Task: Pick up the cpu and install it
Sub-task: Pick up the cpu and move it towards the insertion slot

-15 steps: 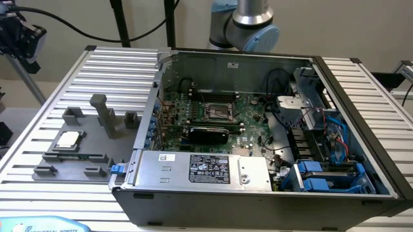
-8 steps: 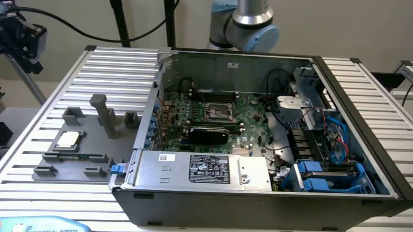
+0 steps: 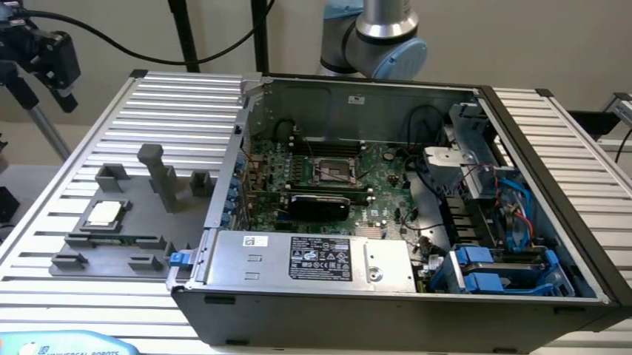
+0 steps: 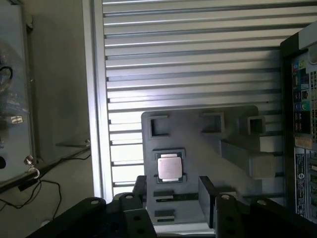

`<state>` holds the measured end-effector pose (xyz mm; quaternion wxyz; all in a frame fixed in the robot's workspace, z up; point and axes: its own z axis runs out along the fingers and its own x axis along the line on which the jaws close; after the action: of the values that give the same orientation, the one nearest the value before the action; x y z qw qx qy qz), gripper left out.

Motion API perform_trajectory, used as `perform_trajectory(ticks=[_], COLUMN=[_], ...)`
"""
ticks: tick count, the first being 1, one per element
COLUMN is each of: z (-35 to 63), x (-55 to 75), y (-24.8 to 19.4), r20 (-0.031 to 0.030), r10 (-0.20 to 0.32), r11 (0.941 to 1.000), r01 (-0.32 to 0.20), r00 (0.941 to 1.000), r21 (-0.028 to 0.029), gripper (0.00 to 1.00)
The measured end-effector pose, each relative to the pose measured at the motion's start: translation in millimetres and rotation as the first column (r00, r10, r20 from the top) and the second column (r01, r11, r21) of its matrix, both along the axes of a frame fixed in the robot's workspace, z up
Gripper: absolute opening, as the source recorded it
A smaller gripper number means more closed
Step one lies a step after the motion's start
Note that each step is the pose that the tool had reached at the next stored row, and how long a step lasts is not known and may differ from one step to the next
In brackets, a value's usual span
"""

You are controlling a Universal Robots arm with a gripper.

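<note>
The cpu sits in a grey fixture on the bench, beside the open computer case. The jaws hang spread above it, empty. A tall fixture post stands nearby.

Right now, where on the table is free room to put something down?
The ribbed table is bare between the grey fixture plate and its far edge, beside the computer case. Another bare strip runs along the case on the exterior view's right. Crowded: the plate, holding blocks and the cpu, and inside the case.
</note>
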<state>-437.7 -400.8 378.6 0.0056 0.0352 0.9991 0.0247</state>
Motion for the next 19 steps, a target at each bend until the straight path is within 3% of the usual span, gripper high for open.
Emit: perform_trajectory(ticks=[3, 19], z=[-2.2, -31.2], x=[-0.1, -0.1], y=[0.0, -0.4], r20=[0.0001, 0.0000], r10=[0.000, 0.000], r11=[1.0000, 1.0000], r01=[0.000, 0.000], r00=[1.0000, 1.0000], r21=[0.0001, 0.0000], gripper=[0.65, 0.65])
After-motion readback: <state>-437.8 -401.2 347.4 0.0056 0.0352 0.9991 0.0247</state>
